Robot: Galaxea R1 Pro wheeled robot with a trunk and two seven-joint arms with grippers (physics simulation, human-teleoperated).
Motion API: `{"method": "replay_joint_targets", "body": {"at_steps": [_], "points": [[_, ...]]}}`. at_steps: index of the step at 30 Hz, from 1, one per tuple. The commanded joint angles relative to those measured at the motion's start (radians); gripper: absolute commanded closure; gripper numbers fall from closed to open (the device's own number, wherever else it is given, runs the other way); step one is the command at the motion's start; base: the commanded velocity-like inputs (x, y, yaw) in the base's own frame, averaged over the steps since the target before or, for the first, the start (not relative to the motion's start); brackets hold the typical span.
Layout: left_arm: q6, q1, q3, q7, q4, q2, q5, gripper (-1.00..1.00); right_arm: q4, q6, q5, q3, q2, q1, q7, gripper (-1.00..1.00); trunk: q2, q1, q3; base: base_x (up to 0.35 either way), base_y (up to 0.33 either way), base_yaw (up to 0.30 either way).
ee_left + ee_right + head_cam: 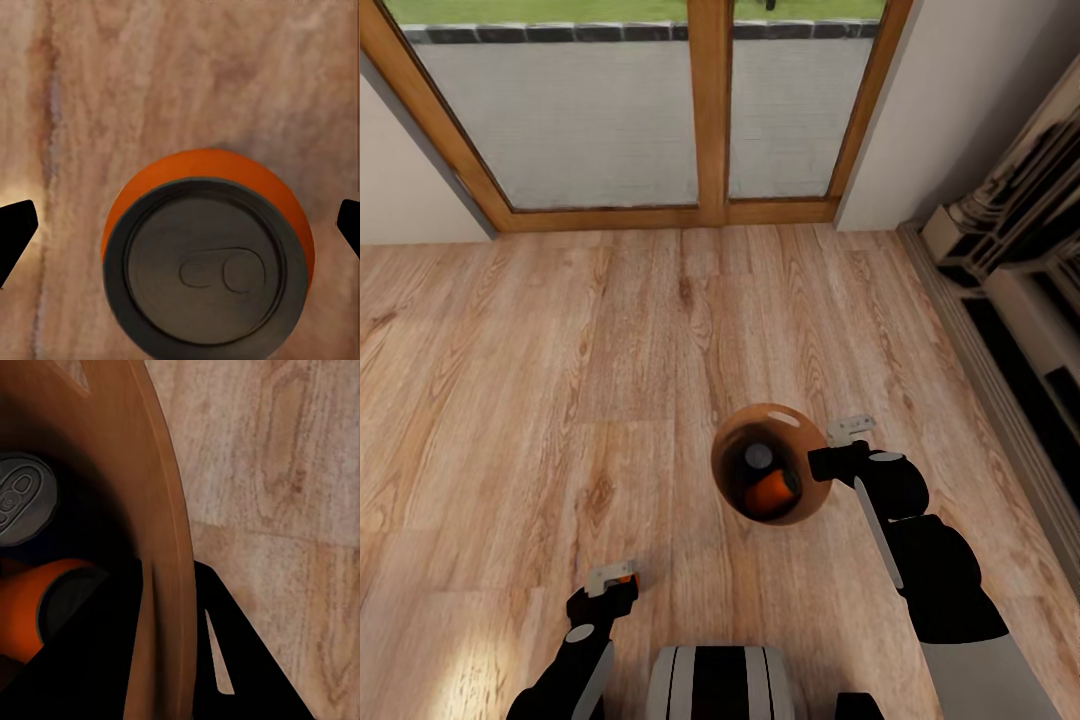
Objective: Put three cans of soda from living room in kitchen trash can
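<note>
Fingers of the left gripper [180, 225] stand wide apart, their dark tips at either edge of the left wrist view, and between them sits a soda can [206, 255] seen end-on, grey top with its pull tab facing the camera and orange wall below; whether the pads touch it I cannot tell, though an orange speck at that gripper [612, 583] in the head view suggests the can is carried there above the wood plank floor [560, 350]. The can should be light, rigid and smooth-skinned, easily dented if squeezed hard, so a moderate grip across the middle of its wall is the sensible hold. The right gripper [830, 462] is clamped on the rim of the trash can [770, 478], one finger inside and one outside the coppery wall [161, 547], the bin hanging tilted beside it. Inside lie two more cans, one showing its grey top [22, 506], the other lying on its side [41, 611]. The bin is stiff and light, but held by a thin rim it may swing. Wood-framed glass doors [710, 110] stand ahead.
</note>
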Motion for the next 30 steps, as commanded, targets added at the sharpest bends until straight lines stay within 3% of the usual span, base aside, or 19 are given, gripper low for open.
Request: {"method": "replay_joint_targets", "body": {"at_steps": [1,30], "points": [[0.0,0.0,0.0,0.0,0.0,0.0,0.0,-1.0,0.0,0.0,-0.016,0.0,0.0,0.0,0.003,1.0,0.0,0.0,0.0,0.0,-0.086,0.0],[0.0,0.001,0.0,0.0,-0.003,0.0,0.0,-1.0,0.0,0.0,-0.016,0.003,0.0,0.001,0.003,1.0,-0.014,0.008,-0.006,0.0,-0.007,0.0]]}}
